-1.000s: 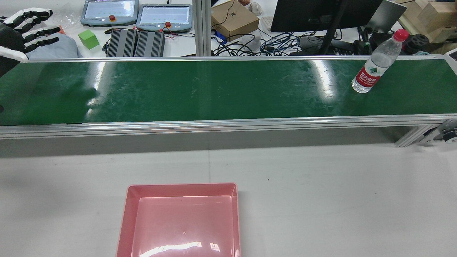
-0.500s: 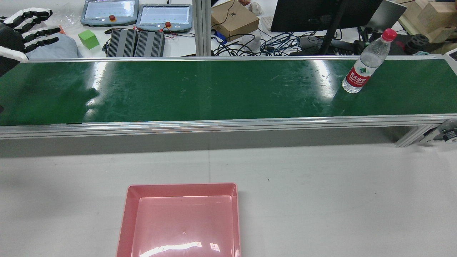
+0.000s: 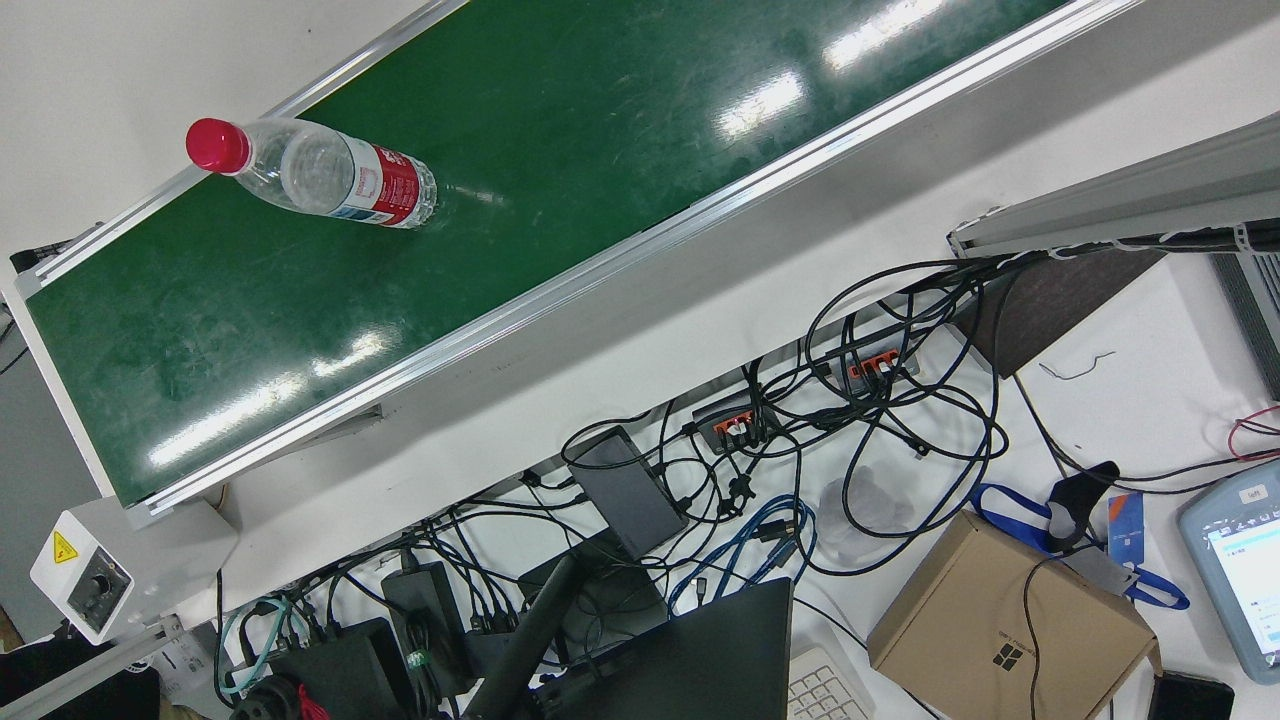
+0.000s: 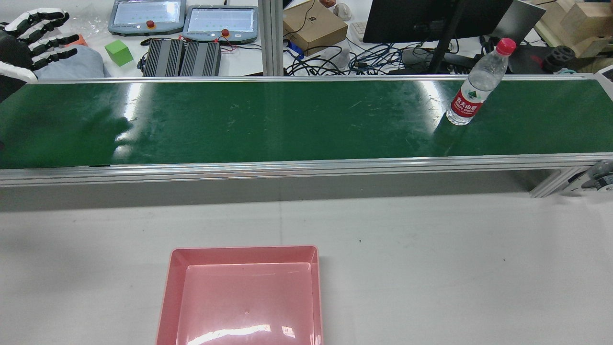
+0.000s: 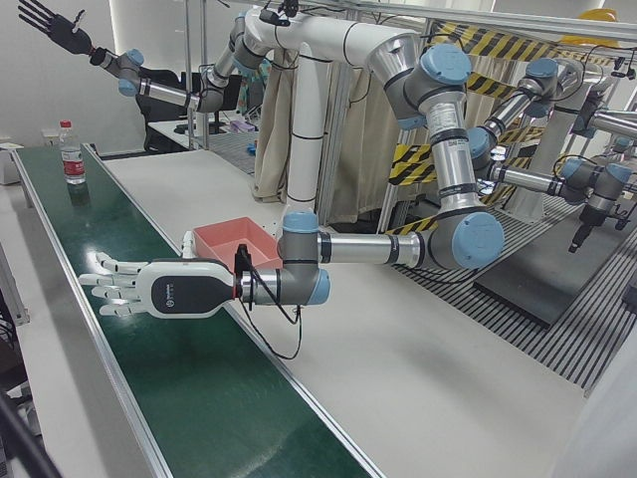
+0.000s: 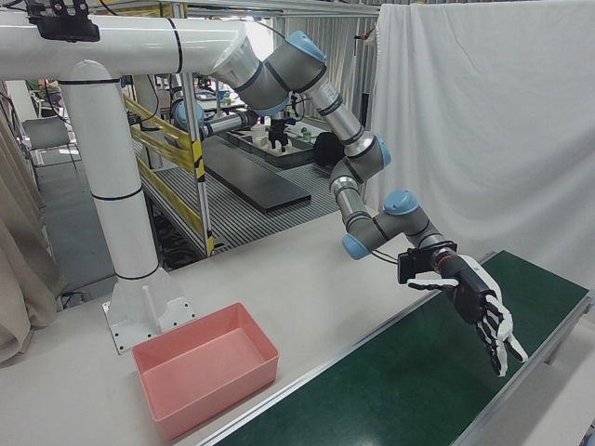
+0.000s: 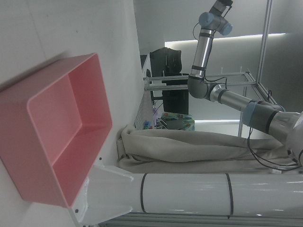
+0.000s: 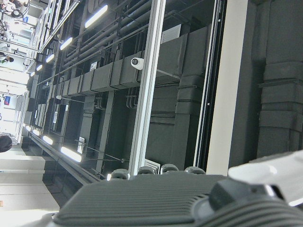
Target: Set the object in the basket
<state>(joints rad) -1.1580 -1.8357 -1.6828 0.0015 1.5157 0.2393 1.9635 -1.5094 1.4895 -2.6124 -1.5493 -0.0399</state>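
The water bottle is stood upright on the green belt, toward its right end in the rear view, midway between the two rails. The left hand is held over the opposite end of the belt, fingers spread, nothing gripped, well apart from the bottle. The pink basket is seen on the white table, empty. The left hand is cut off by the rear view's left edge. The right hand is raised high, fingers splayed, small and distant. Only ceiling is shown by its camera.

Left hand flat, fingers spread; right hand raised, splayed.
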